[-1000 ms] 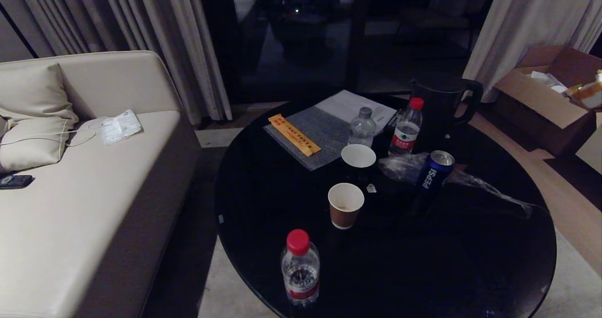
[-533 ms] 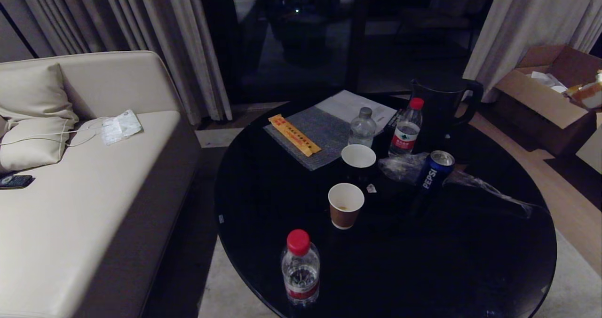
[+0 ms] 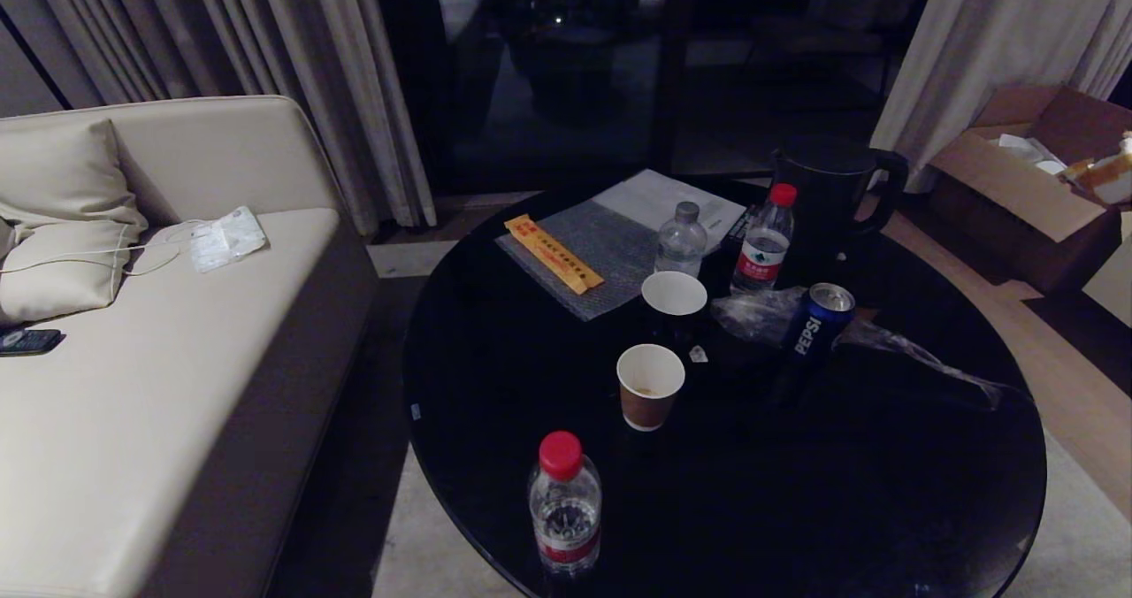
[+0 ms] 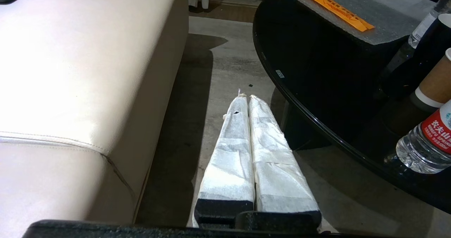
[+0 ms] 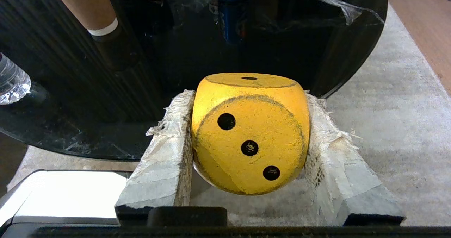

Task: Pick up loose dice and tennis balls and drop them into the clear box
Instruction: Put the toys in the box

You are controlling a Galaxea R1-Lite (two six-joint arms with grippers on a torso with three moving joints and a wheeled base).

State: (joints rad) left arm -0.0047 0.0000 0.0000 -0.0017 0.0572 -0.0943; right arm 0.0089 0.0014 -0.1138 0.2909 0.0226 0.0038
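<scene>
My right gripper (image 5: 246,95) is shut on a yellow die (image 5: 250,136), whose three-pip face is turned to the wrist camera. It hangs over grey carpet (image 5: 387,125), just off the rim of the round black table (image 5: 105,139). A whitish flat surface with a rounded corner (image 5: 63,192) lies below it; I cannot tell whether it is the clear box. My left gripper (image 4: 246,97) is shut on nothing, low over the floor between the sofa (image 4: 88,72) and the table (image 4: 299,55). Neither arm shows in the head view. The tennis balls are out of view.
The black table (image 3: 495,386) carries a water bottle (image 3: 564,505) near its front edge, two paper cups (image 3: 650,386), a Pepsi can (image 3: 814,324), two more bottles and a dark kettle (image 3: 831,191). A beige sofa (image 3: 159,386) stands on the left. A cardboard box (image 3: 1026,182) sits at the far right.
</scene>
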